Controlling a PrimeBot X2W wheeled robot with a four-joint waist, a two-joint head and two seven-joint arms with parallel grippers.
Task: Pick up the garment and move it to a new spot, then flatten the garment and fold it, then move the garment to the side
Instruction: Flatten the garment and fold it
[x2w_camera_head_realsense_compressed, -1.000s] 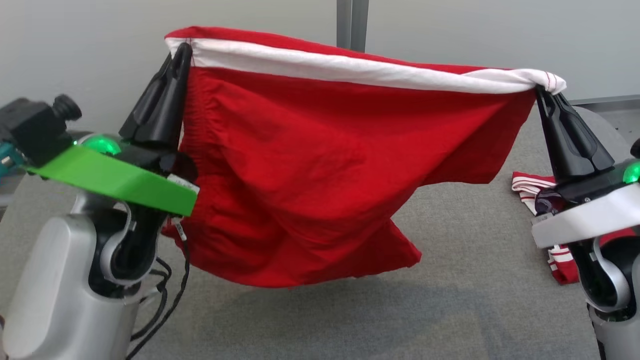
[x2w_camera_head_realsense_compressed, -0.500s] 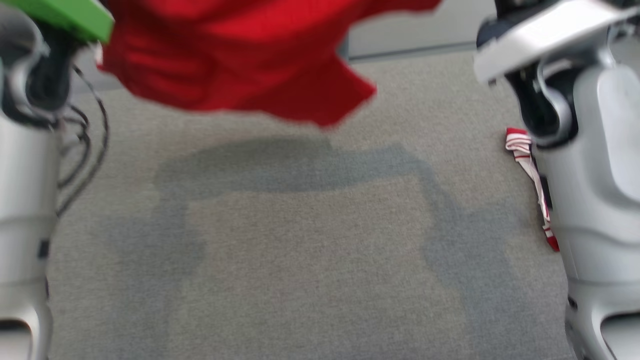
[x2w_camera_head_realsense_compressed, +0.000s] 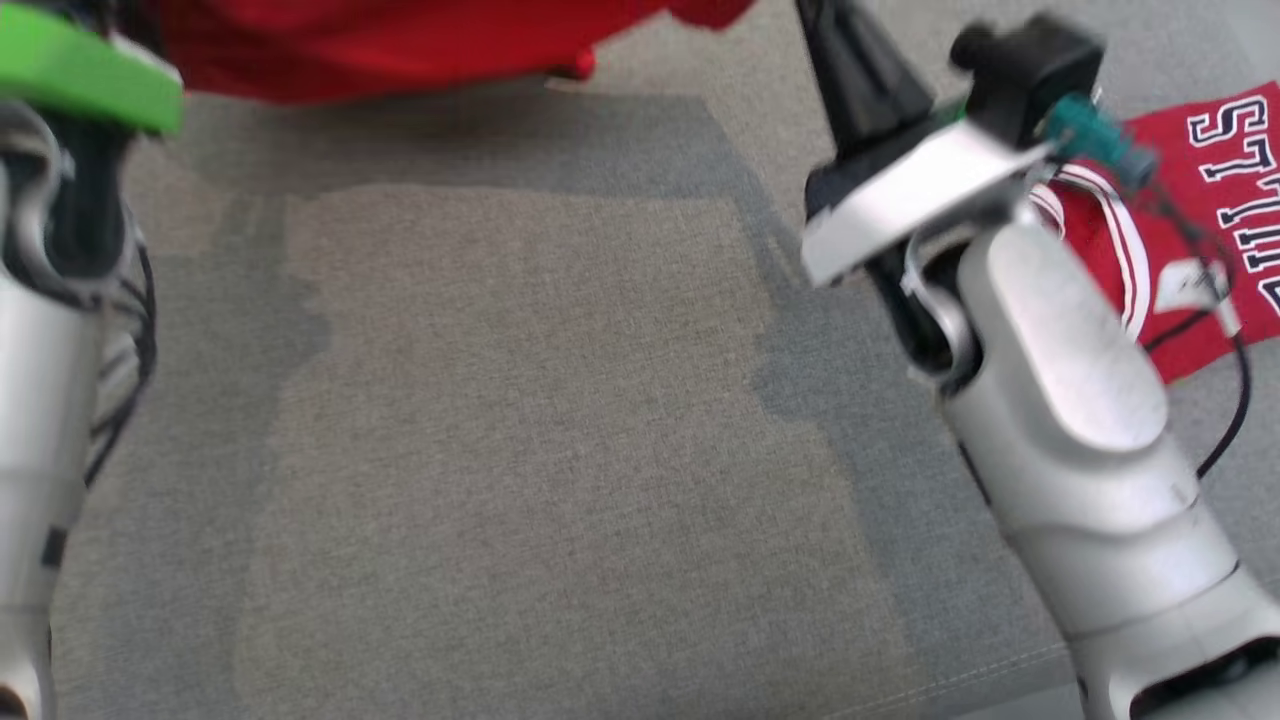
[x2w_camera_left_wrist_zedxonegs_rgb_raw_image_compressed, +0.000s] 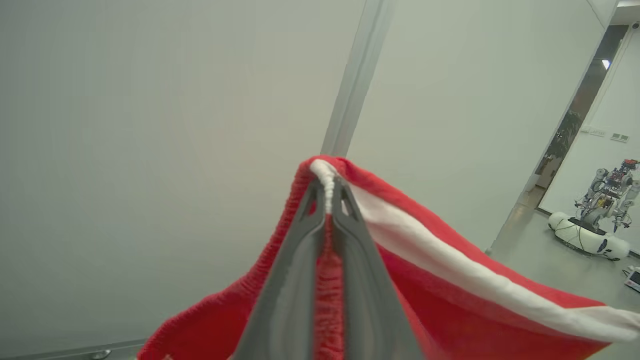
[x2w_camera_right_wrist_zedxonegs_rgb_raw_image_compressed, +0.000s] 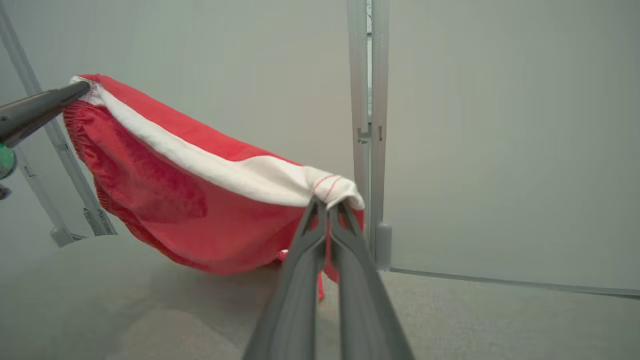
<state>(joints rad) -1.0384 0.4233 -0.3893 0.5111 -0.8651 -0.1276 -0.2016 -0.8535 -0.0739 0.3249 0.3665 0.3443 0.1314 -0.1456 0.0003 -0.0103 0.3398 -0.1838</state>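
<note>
The garment (x2w_camera_right_wrist_zedxonegs_rgb_raw_image_compressed: 165, 200) is a pair of red shorts with a white band along its top edge. It hangs stretched in the air between my two grippers. My left gripper (x2w_camera_left_wrist_zedxonegs_rgb_raw_image_compressed: 328, 186) is shut on one end of that edge, white cloth pinched between its fingers. At the other end, my right gripper (x2w_camera_right_wrist_zedxonegs_rgb_raw_image_compressed: 327, 204) is shut on the bunched white corner. In the head view the garment's (x2w_camera_head_realsense_compressed: 400, 45) lower part shows along the top edge, above the grey surface (x2w_camera_head_realsense_compressed: 520, 420). My right gripper's dark fingers (x2w_camera_head_realsense_compressed: 860, 70) rise out of that view.
A red jersey with white lettering (x2w_camera_head_realsense_compressed: 1215, 200) lies on the grey surface behind my right forearm. A pale wall with a metal post (x2w_camera_right_wrist_zedxonegs_rgb_raw_image_compressed: 367, 125) stands beyond the surface. Another robot (x2w_camera_left_wrist_zedxonegs_rgb_raw_image_compressed: 595, 225) stands far off in a side room.
The head camera has tipped down, so the garment now shows at the top edge and more of the jersey is seen. Both grippers still hold the garment stretched between them.
</note>
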